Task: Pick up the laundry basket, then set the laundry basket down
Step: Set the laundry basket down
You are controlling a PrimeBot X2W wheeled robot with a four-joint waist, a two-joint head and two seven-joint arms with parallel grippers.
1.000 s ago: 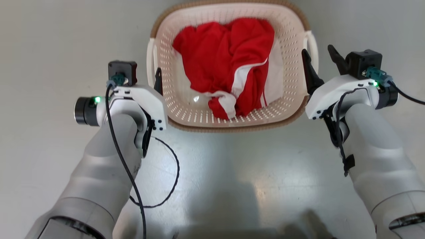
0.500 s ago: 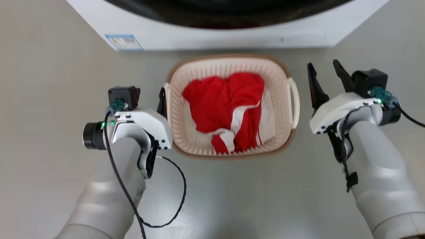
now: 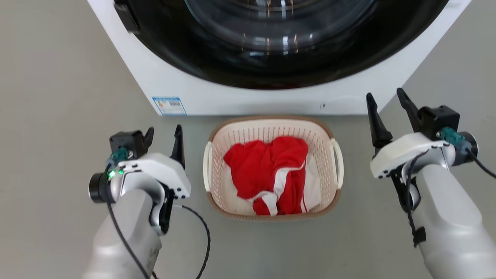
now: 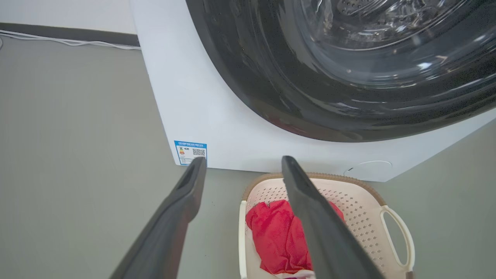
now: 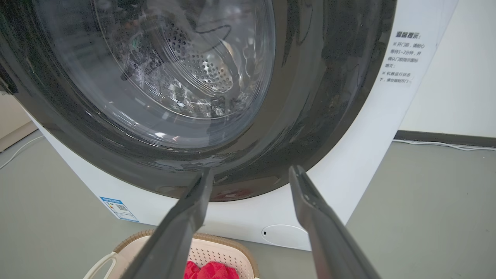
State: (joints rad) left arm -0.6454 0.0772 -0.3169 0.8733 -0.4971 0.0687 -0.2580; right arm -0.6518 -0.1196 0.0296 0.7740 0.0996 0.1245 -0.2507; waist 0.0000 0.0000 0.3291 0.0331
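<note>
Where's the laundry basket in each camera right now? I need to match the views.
Head view: laundry basket at centre, before the washing machine.
Left wrist view: bottom edge, right of centre.
Right wrist view: bottom edge, left of centre, cut off.
Shared landmark: blue label on the washing machine, up-left of the basket in all three.

The laundry basket [image 3: 267, 132] is sitting upright on the floor [image 3: 54, 100], just in front of the washing machine [image 3: 248, 99]. It's cream perforated plastic with a brown woven-look rim and a white loop handle on each side. There's a crumpled red garment [image 3: 263, 174] with white stripes inside.
</note>
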